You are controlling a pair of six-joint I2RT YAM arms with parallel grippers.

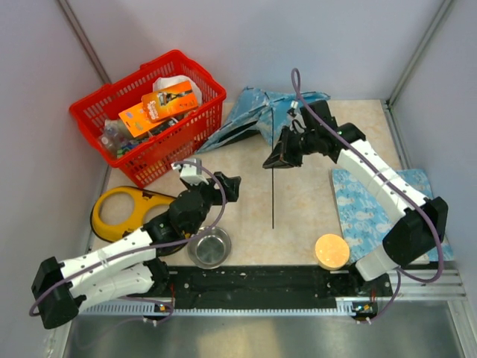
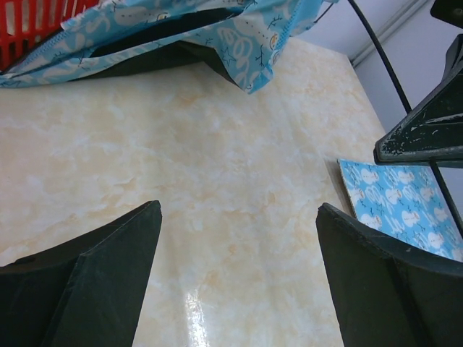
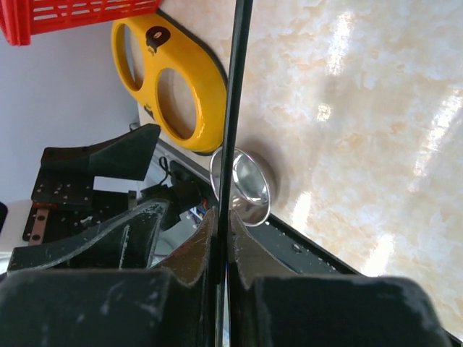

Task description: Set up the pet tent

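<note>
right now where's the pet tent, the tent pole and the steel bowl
pet tent [image 1: 253, 112], top view, crumpled blue fabric
tent pole [image 1: 273, 201], top view, bare lower stretch
steel bowl [image 1: 209, 248], top view, inside bottom

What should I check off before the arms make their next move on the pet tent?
1. Right gripper shut on the thin pole: ok.
2. Left gripper open and holding nothing: ok.
3. Pet tent standing: not ok, it lies collapsed beside the red basket.
4. Far end of the thin pole seated in the tent: cannot tell.
5. Near end of the thin pole apart from the steel bowl: ok.
</note>
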